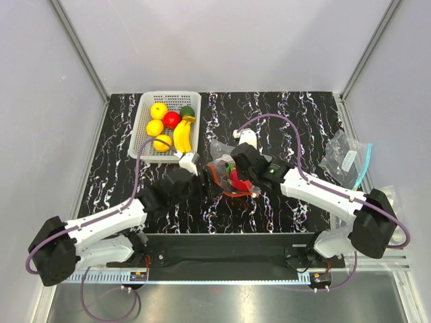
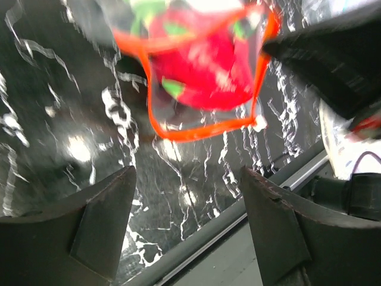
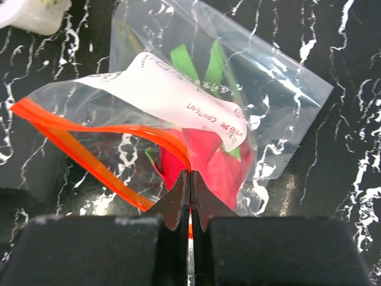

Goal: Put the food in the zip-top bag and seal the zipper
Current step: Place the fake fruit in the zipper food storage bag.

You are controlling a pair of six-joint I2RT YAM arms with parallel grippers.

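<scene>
Bag [image 1: 232,176] sits mid-tabletop, between your two arms. Your right jaws are pinched together on the zipper [image 3: 89,140] at the rim, probably so the mouth gapes toward the left arm. Dragon fruit [image 3: 211,167] is inside. Your left jaws stand apart and empty, just short of the mouth. Basket [image 1: 140,145], back left, holds the banana [image 1: 182,134] and round fruits [image 1: 159,110], but loading looks done. Tabletop [image 1: 289,114]: black, white-veined. Walls [image 1: 229,47]: pale grey. Second bag [image 1: 347,158] lies far right.

blurred: dragon fruit [image 2: 202,68] | cut off at top: zip-top bag [image 2: 196,119] | partly hidden behind right end effector [image 3: 190,179]: zipper [image 3: 65,122]
</scene>
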